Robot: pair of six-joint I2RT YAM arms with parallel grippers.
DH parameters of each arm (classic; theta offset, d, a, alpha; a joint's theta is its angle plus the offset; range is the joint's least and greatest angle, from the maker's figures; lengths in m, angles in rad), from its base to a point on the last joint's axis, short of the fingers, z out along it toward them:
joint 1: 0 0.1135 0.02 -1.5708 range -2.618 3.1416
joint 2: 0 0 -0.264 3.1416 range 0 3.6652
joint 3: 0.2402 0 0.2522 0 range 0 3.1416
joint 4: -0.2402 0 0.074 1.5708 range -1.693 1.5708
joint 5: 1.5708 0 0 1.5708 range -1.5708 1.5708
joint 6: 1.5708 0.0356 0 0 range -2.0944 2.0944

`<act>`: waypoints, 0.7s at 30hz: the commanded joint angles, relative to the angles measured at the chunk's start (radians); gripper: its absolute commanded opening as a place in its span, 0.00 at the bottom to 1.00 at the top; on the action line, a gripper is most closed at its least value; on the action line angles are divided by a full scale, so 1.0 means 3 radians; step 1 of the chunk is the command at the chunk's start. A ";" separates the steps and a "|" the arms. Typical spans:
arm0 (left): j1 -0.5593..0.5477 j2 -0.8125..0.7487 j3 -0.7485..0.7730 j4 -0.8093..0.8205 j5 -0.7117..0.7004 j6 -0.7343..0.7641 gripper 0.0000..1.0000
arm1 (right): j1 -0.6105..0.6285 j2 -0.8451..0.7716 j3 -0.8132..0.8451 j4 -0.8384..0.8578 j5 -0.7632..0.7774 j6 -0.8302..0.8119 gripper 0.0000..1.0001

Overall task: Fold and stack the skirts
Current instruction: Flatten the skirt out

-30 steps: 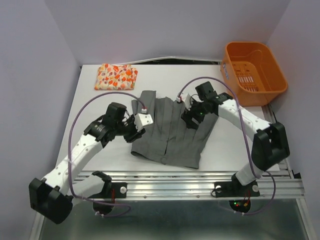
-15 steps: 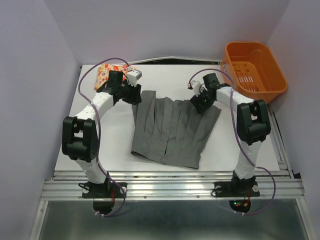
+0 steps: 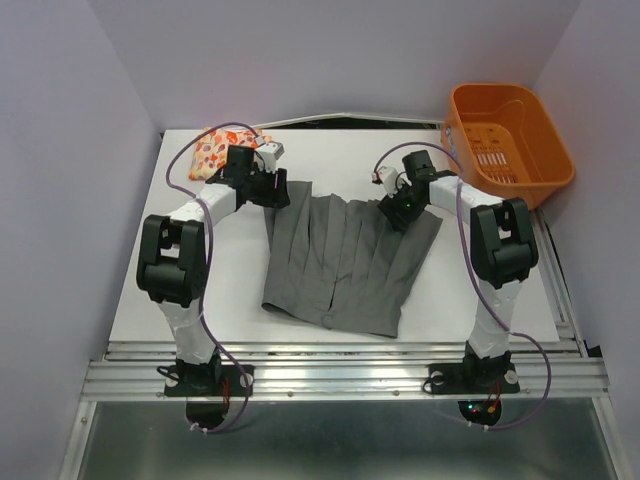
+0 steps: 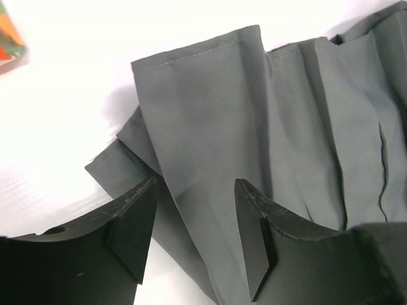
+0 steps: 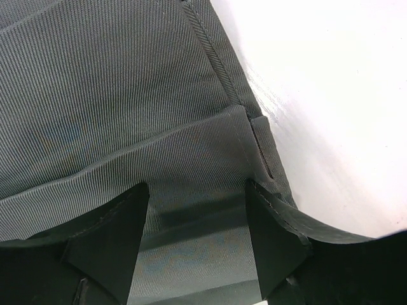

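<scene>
Grey skirt (image 3: pixel 345 262) lying flat mid-worktop (image 3: pixel 480 290); print skirt (image 3: pixel 212 155) sitting folded at 11 o'clock. Left hand (image 3: pixel 270 188) hovering part open over grey's 11 o'clock corner, right hand (image 3: pixel 400 207) part open over its 1 o'clock corner. Looks like the first fold is starting. Next: both dropping, pinching corners, pulling toward 6.

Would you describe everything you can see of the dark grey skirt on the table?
The dark grey skirt is a pleated, twill-woven cloth lying spread flat on the table, wider hem far, narrower waist near, with what looks like a small button there. Its far left corner is rumpled, with a fold tucked under. The open left gripper and open right gripper each straddle a far corner; contact is unclear.
</scene>
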 commanded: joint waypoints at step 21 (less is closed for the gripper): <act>0.0401 -0.0801 -0.0585 -0.0071 0.0024 -0.0088 0.00 | 0.0013 0.0086 -0.0218 0.0101 0.0321 -0.0217 0.66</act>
